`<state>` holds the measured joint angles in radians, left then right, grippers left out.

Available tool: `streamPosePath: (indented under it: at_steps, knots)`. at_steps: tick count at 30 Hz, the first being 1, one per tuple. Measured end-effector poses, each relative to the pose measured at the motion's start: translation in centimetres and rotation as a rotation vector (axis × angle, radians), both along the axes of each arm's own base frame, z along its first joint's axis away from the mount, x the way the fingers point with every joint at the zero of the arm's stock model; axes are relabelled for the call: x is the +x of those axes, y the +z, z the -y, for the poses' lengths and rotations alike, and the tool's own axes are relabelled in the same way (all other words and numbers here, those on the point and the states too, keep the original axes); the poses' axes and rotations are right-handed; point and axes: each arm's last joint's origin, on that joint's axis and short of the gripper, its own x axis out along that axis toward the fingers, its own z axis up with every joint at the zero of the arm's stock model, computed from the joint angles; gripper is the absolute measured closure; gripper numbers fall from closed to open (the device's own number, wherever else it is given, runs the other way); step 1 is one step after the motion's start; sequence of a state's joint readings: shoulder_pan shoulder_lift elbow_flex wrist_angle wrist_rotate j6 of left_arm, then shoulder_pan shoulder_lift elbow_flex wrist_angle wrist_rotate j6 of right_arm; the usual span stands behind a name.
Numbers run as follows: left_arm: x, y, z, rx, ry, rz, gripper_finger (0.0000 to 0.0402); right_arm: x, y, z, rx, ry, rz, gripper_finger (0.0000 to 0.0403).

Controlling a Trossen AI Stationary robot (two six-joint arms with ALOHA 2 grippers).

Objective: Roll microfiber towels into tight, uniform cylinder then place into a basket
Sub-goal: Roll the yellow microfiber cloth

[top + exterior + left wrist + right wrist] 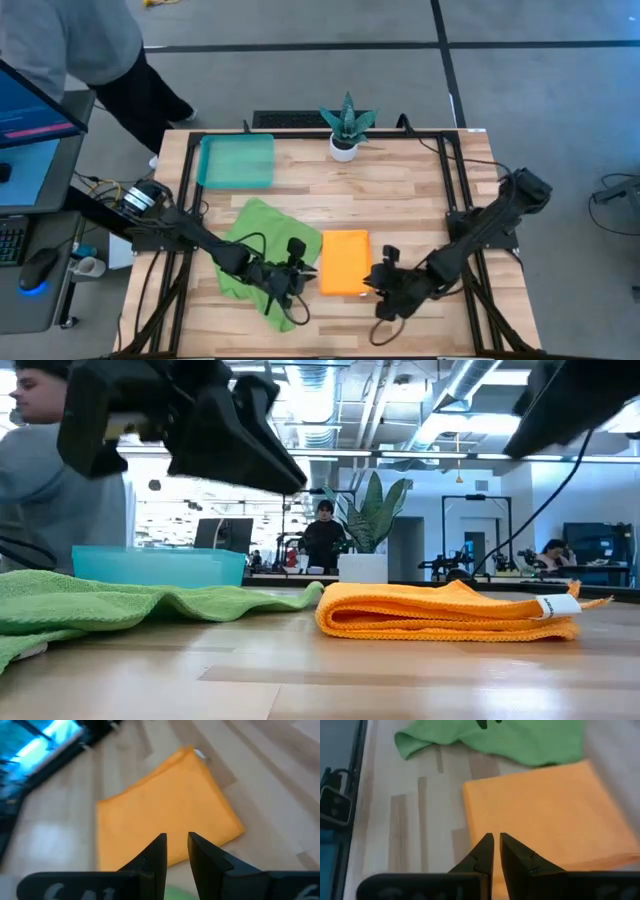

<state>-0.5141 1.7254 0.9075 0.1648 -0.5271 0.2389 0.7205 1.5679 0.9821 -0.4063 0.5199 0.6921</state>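
Observation:
The orange towel (344,262) lies folded into a flat rectangle on the table near the front middle, with its white tag (557,605) at one corner. The lime green towel (258,252) lies spread and rumpled to its left. The teal basket (237,161) stands at the far left. My left gripper (300,272) hovers over the seam between the two towels, its fingers (177,845) a narrow gap apart above the orange towel (165,810). My right gripper (381,280) hovers at the orange towel's right edge (540,810), fingers (496,842) together. Both are lifted clear of the cloth in the low view (200,420) (570,400).
A small white pot with a spiky green plant (345,131) stands at the far edge, middle. A person (70,45) stands beyond the table's far left corner by a monitor (30,120). Bare wood shows between basket and towels and at the right (420,190).

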Motion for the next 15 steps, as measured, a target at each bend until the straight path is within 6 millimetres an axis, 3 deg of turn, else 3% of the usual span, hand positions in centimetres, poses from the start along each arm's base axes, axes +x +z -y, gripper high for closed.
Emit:
streamPosePath:
  at_steps: [8,15]
  knots:
    - [-1.7,2.4,0.8,0.057,0.034,0.058,0.0331,-4.5,2.8,0.6,-0.265,0.003,0.058,0.0349]
    - [-1.7,2.5,0.6,0.059,0.040,0.055,0.0331,-5.6,1.8,-1.1,-0.314,0.023,0.086,0.0349]
